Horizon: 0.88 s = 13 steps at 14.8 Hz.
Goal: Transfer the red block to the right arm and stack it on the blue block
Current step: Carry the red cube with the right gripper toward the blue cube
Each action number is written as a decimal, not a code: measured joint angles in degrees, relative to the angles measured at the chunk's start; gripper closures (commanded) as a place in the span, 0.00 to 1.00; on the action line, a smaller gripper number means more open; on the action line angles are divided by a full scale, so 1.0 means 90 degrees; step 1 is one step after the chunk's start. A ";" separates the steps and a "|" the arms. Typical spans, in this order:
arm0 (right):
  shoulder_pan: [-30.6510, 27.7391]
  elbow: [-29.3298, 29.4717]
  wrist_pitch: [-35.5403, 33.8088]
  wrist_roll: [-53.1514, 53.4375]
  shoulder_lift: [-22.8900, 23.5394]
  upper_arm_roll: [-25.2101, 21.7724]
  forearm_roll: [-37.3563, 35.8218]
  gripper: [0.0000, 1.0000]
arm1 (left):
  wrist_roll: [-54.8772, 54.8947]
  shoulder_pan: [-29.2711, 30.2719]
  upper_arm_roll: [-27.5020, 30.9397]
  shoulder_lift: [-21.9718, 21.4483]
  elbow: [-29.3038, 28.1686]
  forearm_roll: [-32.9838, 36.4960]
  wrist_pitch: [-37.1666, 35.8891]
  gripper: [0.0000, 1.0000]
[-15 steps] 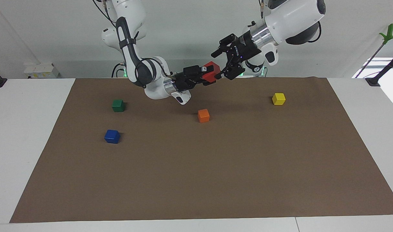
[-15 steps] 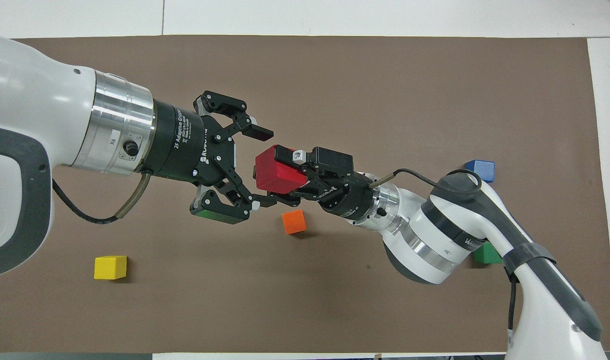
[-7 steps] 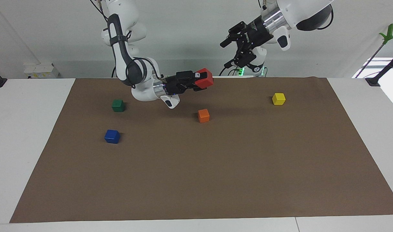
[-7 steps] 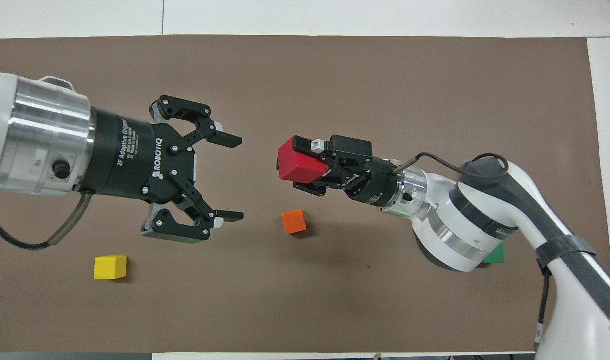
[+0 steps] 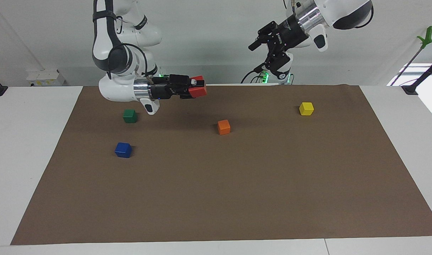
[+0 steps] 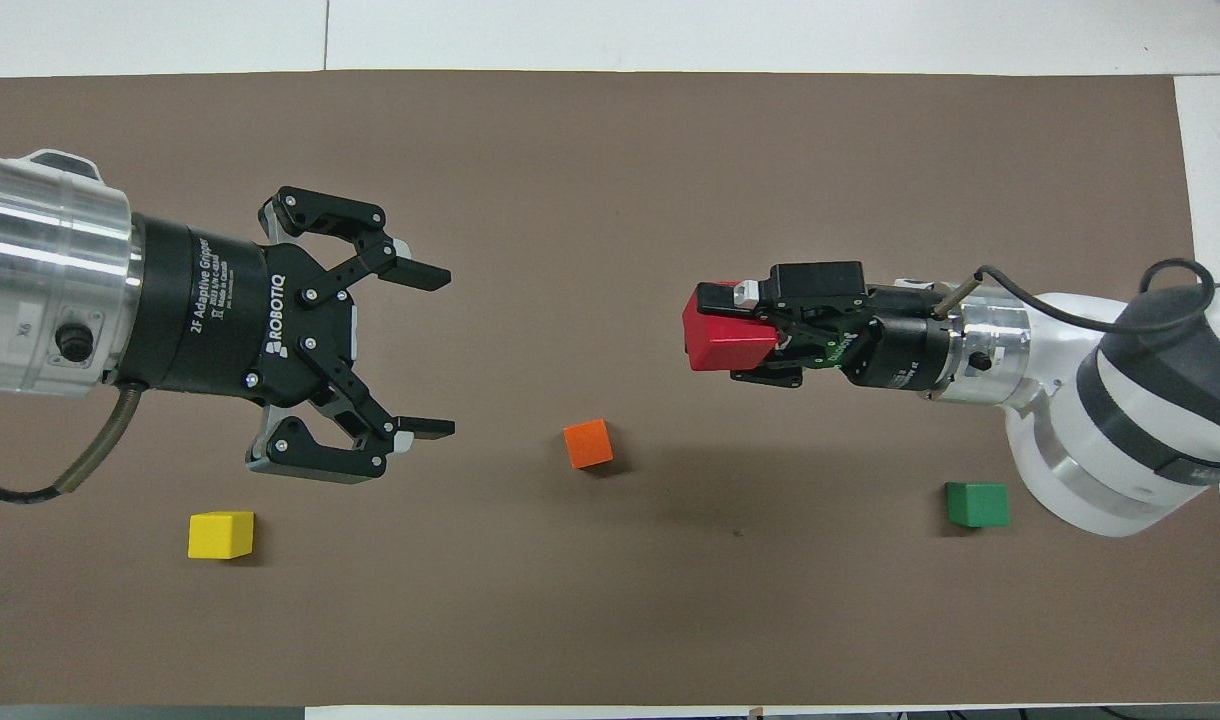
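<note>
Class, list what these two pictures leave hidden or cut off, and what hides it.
- Overhead view: the blue block is hidden under the right arm.
- Both views: gripped faces of the red block, covered by the right gripper.
- Overhead view: the left arm, cut off by the edge.

Left claw [image 6: 425, 350] hangs raised, fingers spread wide; right claw [image 5: 198, 89] (held level) is clamped tight.

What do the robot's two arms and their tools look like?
Both arms are glossy white with grey joints and silver wrist rings. The left tool is black with white "ROBOTIQ" lettering and a ribbed cable. The right tool is the same size and black, with a thin black cable looping from its wrist.
</note>
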 measured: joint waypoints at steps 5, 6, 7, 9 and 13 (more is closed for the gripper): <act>-0.0441 0.0872 -0.0131 0.1220 -0.0126 -0.0003 -0.2724 1.00 | 0.1977 0.0026 -0.0006 -0.0038 -0.0247 0.1709 -0.0003 0.00; -0.0516 0.1072 -0.0245 0.1413 -0.0156 -0.0002 -0.3222 1.00 | 0.2673 0.0117 0.0008 -0.0072 -0.0382 0.2109 -0.0002 0.00; -0.0596 0.1231 -0.0369 0.1525 -0.0183 -0.0002 -0.3640 1.00 | 0.3400 0.0309 0.0019 -0.0107 -0.0490 0.2382 -0.0004 0.00; -0.0752 0.1490 -0.0603 0.1588 -0.0203 -0.0006 -0.4412 1.00 | 0.5029 0.0876 0.0052 -0.0179 -0.0632 0.2737 -0.0069 0.00; -0.0912 0.2206 -0.1069 0.1824 -0.0233 -0.0025 -0.6269 1.00 | 0.7935 0.1685 0.0105 -0.0312 -0.0805 0.3348 -0.0399 0.00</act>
